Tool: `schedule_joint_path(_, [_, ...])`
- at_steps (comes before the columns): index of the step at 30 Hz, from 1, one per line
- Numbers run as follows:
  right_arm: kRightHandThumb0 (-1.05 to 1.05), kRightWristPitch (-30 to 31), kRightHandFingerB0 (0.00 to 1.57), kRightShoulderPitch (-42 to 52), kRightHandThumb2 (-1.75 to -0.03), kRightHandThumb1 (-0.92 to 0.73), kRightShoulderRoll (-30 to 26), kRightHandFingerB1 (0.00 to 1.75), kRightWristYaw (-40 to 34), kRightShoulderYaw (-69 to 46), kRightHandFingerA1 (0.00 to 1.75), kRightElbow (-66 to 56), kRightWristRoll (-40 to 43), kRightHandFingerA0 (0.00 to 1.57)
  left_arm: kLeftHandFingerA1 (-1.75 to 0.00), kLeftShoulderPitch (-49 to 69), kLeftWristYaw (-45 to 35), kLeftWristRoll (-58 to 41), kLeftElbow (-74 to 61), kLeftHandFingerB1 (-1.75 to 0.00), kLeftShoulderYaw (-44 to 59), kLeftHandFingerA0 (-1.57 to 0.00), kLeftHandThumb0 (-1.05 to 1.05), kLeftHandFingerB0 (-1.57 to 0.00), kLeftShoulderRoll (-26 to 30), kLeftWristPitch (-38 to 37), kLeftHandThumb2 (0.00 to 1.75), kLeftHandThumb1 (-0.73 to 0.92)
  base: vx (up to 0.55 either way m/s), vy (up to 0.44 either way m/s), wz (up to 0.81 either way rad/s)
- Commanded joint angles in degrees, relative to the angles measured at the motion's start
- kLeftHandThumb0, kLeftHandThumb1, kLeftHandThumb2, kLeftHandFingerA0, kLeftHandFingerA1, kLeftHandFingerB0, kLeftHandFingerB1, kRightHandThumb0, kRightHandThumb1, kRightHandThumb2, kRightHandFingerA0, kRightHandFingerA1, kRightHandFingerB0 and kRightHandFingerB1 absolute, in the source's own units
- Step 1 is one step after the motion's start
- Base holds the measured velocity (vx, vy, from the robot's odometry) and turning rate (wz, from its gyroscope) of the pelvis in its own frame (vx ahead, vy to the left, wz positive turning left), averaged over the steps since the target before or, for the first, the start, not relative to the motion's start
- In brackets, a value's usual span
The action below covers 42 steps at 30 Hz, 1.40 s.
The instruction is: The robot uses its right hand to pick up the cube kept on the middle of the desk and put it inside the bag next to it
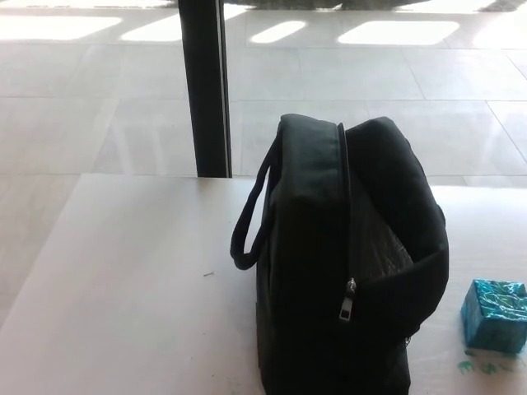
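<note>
Neither of my hands shows in the head view, so I cannot tell if my fingers are released or clenched, and I cannot say how the cube lies relative to them.

On the left, the desk [123, 280] is a pale, bare surface; its left edge runs slanted toward the far edge. Behind the far edge stands a dark pillar [206, 86] on the shiny tiled floor [395, 74].

In the middle stands the black bag [346, 263], upright. Its carry handle [247, 222] hangs on its left side. The zipper is open along the top, and the metal pull [349, 300] hangs at the front. Through the gap I see a grey lining.

On the right, the cube [494, 315], wrapped in shiny teal foil, rests on the desk near the bag, apart from it, close to the picture's right border. Small green marks [482, 366] lie on the desk before it; I cannot read them. No brand shows on the bag.
</note>
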Motion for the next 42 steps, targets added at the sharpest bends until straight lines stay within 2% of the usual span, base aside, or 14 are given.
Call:
schedule_joint_path(1, [-0.58, 2.5, 0.4, 0.5, -0.62, -0.76, -0.9, 0.47, 2.3, -2.3, 0.65, -1.0, 4.1, 0.49, -1.46, -0.6, -4.9, -3.5, 2.1, -1.41, 1.4, -0.38, -1.05, -0.33, 1.5, 1.3, 0.89, 0.53, 0.0, 0.0, 0.0])
schedule_joint_path(2, [-0.6, 3.7, 0.39, 0.3, -0.62, -0.74, -0.4, 0.53, 1.7, -4.0, 0.73, -1.8, 5.8, 0.5, -1.46, -0.6, -5.0, -3.5, 2.0, -1.4, 1.4, -0.37, -1.05, -0.33, 1.5, 1.3, 0.88, 0.55, 0.0, 0.0, 0.0])
schedule_joint_path(4, [-0.6, 4.2, 0.34, 0.4, -0.98, -0.59, -0.7, 0.62, 1.9, -5.0, 0.73, -2.6, 6.3, 0.47, -1.45, -0.5, -5.0, -3.7, 2.3, -1.39, 1.4, -0.38, -1.05, -0.34, 1.3, 1.0, 0.89, 0.55, 0.0, 0.0, 0.0])
schedule_joint_path(5, [-0.59, 4.4, 0.36, 0.4, -0.62, -0.75, -0.8, 0.56, 1.7, -6.1, 0.73, -3.5, 7.0, 0.47, -1.47, -0.6, -5.4, -3.9, 2.4, -1.41, 1.4, -0.37, -1.05, -0.33, 1.4, 0.8, 0.88, 0.56, 0.0, 0.0, 0.0])
schedule_joint_path(14, [-0.8, 6.6, 0.33, -7.8, -0.62, -0.71, -5.9, 0.67, -4.5, -14.5, 1.07, -11.0, 8.7, 0.35, -1.46, -0.7, -5.1, -4.4, 2.2, -1.4, 1.2, -0.36, -1.05, -0.33, 1.5, 1.1, 0.9, 0.57, 0.0, 0.0, 0.0])
schedule_joint_path(15, [-0.81, 5.0, 0.35, -9.4, -0.61, -0.71, -6.3, 0.66, -4.7, -14.8, 1.04, -11.3, 8.5, 0.39, -1.46, -0.7, -4.9, -4.4, 2.4, -1.4, 1.2, -0.37, -1.05, -0.34, 1.7, 1.1, 0.89, 0.56, 0.0, 0.0, 0.0])
schedule_joint_path(16, [-0.79, 4.7, 0.38, -11.4, -0.95, -0.53, -6.8, 0.66, -5.7, -15.1, 0.9, -11.9, 8.4, 0.48, -1.47, -0.8, -4.7, -4.5, 2.5, -1.4, 1.3, -0.38, -1.05, -0.34, 1.7, 1.2, 0.89, 0.55, 0.0, 0.0, 0.0])
schedule_joint_path(17, [-0.78, 4.8, 0.36, -12.8, -0.62, -0.7, -7.6, 0.6, -5.7, -14.9, 0.9, -12.8, 8.1, 0.44, -1.46, -0.8, -4.6, -4.6, 2.4, -1.4, 1.2, -0.37, -1.05, -0.33, 1.7, 1.3, 0.89, 0.56, 0.0, 0.0, 0.0])
schedule_joint_path(18, [-0.72, 4.8, 0.32, -14.7, -0.97, -0.56, -8.3, 0.58, -5.9, -14.1, 0.75, -15.5, 7.4, 0.5, -1.47, -0.8, -4.6, -4.8, 2.1, -1.41, 1.3, -0.36, -1.05, -0.33, 1.7, 1.5, 0.89, 0.56, 0.0, 0.0, 0.0])
schedule_joint_path(20, [-0.75, 5.8, 0.28, -15.6, -0.97, -0.61, -8.7, 0.51, -6.1, -13.7, 0.67, -17.8, 7.1, 0.45, -1.46, -0.9, -4.6, -4.9, 2.1, -1.39, 1.2, -0.36, -1.05, -0.32, 1.7, 1.6, 0.9, 0.57, 0.0, 0.0, 0.0])
schedule_joint_path(21, [-0.65, 6.9, 0.34, -16.4, -0.62, -0.72, -8.9, 0.33, -5.8, -13.1, 0.55, -20.2, 7.2, 0.45, -1.46, -1.0, -4.7, -4.8, 2.5, -1.4, 1.0, -0.36, -1.05, -0.32, 1.7, 1.3, 0.89, 0.56, 0.0, 0.0, 0.0])
schedule_joint_path(22, [-0.63, 7.4, 0.35, -17.4, -0.62, -0.71, -9.1, 0.32, -5.7, -12.4, 0.53, -21.8, 7.1, 0.47, -1.47, -1.0, -4.7, -4.6, 2.7, -1.41, 0.8, -0.36, -1.05, -0.33, 1.7, 1.1, 0.89, 0.56, 0.0, 0.0, 0.0])
schedule_joint_path(35, [-0.54, 14.6, 0.37, -23.6, -0.62, -0.72, -8.0, 0.34, -3.3, 2.5, 0.52, -34.4, 4.6, 0.45, -1.49, -0.9, -4.4, -4.9, 3.2, -1.42, 0.4, -0.37, -1.05, -0.32, 1.7, 1.0, 0.89, 0.56, 0.0, 0.0, 0.0])
schedule_joint_path(42, [-0.51, 11.1, 0.26, -26.5, -0.61, -0.74, -8.1, 0.33, -1.0, 8.7, 0.51, -29.4, 2.4, 0.39, -1.48, -0.3, -4.8, -5.2, 2.8, -1.42, 0.5, -0.33, -1.05, -0.3, 1.7, 1.2, 0.88, 0.57, 0.0, 0.0, 0.0])
